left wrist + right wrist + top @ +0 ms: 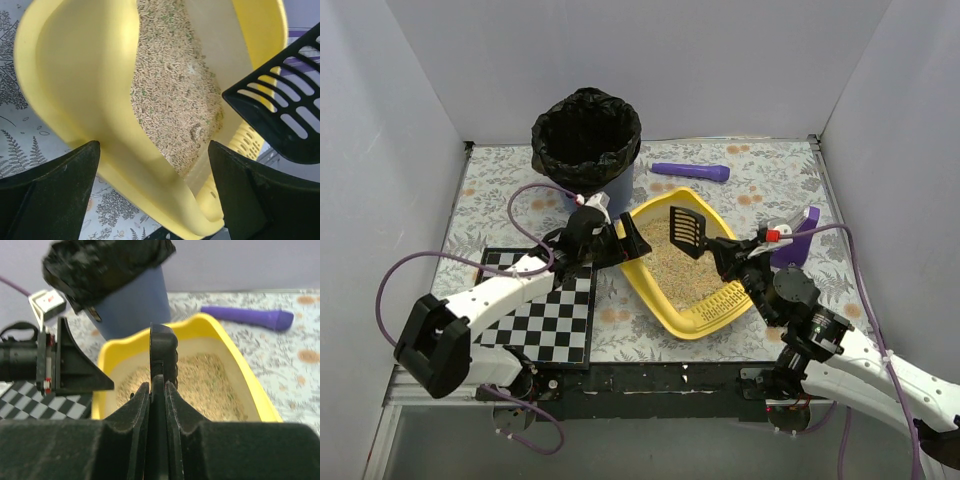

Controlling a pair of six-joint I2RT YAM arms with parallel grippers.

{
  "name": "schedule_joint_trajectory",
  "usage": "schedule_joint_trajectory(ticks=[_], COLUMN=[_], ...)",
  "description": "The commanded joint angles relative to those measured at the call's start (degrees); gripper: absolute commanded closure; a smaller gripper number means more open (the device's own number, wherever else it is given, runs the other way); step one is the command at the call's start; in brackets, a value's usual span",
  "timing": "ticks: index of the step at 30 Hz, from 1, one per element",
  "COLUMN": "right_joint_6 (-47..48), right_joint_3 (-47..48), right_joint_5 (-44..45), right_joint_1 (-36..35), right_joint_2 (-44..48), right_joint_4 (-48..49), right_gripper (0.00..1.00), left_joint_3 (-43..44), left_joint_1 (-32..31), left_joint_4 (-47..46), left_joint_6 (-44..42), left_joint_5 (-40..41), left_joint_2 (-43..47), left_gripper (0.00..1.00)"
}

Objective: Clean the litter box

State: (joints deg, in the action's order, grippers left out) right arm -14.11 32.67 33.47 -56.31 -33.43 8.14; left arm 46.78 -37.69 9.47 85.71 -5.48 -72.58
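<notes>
Clamping the scoop (688, 230) above the far half of the litter box (655, 285), which lies mid-table with its long axis far-left to near-right, the right gripper (719, 250) is clear of the litter, while the left gripper (618, 246) stands open at the left rim.

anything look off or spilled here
The litter box sits skewed, diagonal to the table edges, but its litter is spread across the floor of the box.

Left arm is stretched forward and the left gripper (612, 242) is held wide open, fingers (60, 195) spread well apart. Right arm is bent inward, with the right gripper (725, 253) clamped tight on a scoop (688, 228) handle that's pinched between both fingers.
</notes>
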Motion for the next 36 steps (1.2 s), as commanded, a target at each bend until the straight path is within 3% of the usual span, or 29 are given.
schedule_joint_trajectory(ticks=[1, 9, 13, 17, 19, 22, 25, 28, 30, 36], right_joint_6=[-5.92, -16.38, -21.03, -26.92, -29.04, -25.46, -18.26, -15.6, -16.91, -25.0], right_joint_3=[-2.08, 4.68, 8.54, 13.56, 14.53, 13.39, 12.08, 9.71, 9.43, 16.45], right_joint_5=[3.43, 4.5, 4.14, 7.99, 10.55, 11.35, 4.35, -6.02, -8.33, -3.41], right_joint_1=[-0.2, -0.2, -0.2, -0.2, -0.2, -0.2, -0.2, -0.2, -0.2, -0.2], right_joint_2=[4.69, -0.48, -6.72, -10.95, -11.74, -10.96, -8.77, -7.09, -8.31, -21.74], right_joint_4=[-1.62, -17.01, -22.27, -30.71, -33.53, -31.62, -24.61, -17.48, -16.4, -22.73], right_gripper=[0.99, 0.99, 0.99, 0.99, 0.99, 0.99, 0.99, 0.99, 0.99, 0.99], left_joint_3=[4.54, 9.2, 13.05, 18.07, 19.65, 20.27, 19.84, 19.05, 17.56, 13.08], left_joint_1=[-0.54, -0.28, 1.39, 3.5, 3.59, 3.59, 3.59, 3.59, 3.5, 3.5], left_joint_4=[3.0, 0.2, -0.95, 0.1, 0.63, 0.46, 0.37, 0.46, -0.33, -4.37], left_joint_6=[-4.05, -17.58, -22.77, -26.47, -27.0, -26.65, -25.33, -24.02, -23.05, -20.24], left_joint_5=[3.1, 4.6, 3.9, -1.64, -1.91, -3.57, -4.72, -4.28, -4.1, -4.89], left_joint_2=[-4.76, -11.52, -16.62, -20.58, -21.99, -22.87, -23.22, -22.61, -21.47, -17.78], left_gripper=[0.15, 0.46, 0.71, 0.71, 0.66, 0.64, 0.64, 0.74, 0.77, 0.82])
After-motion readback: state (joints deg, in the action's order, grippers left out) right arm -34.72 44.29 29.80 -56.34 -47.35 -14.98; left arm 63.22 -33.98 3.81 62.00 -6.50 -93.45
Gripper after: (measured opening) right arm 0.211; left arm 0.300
